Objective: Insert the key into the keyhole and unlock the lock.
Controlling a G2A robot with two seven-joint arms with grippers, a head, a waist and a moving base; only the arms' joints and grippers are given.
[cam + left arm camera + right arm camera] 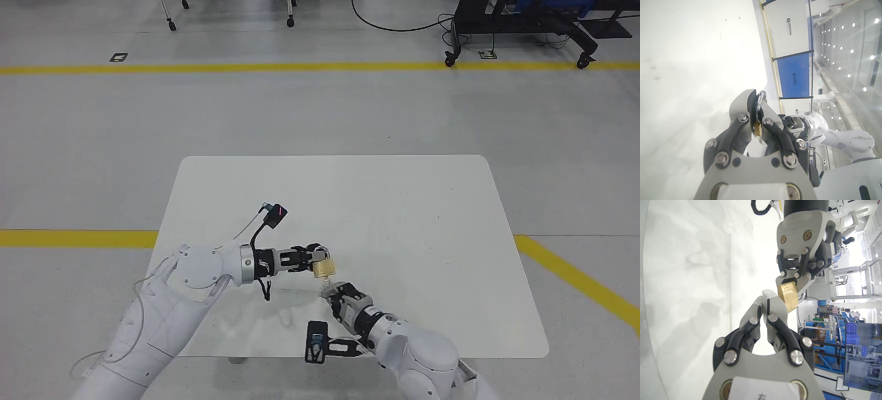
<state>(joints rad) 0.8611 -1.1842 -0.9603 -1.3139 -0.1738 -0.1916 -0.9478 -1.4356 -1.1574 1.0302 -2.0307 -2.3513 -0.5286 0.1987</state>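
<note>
The left gripper (pixel 316 262) is clamped on the lock (pixel 322 268) and holds it in the air above the near middle of the tabletop (pixel 420 200), a little left of centre. Holding it off the surface seems meant to leave the lock's end face free, so that something can be brought up to it from the near side. The right gripper (pixel 331 290) sits just near-right of the lock, its tip pointing up at it. Its fingers (pixel 772 306) are pressed together on a thin pale sliver that I take for the key (pixel 763 308), though too little of it shows to be sure. Pinching it flat between the pads would keep the blade in line with the wrist, which suits a straight push followed by a twist.

In the right wrist view the fingertips stand just beside the lock's body, close but seemingly not in contact. I judge that the key is already in, so turning it or letting go of it is the step in hand.

The lock is a small brass padlock with a blocky, yellow, slightly shiny body and faint stamped marks on one face. It hangs tilted in the grip. Its silver shackle (pixel 761 98) curves out past the left gripper's fingertips. The keyhole itself cannot be made out.
</note>
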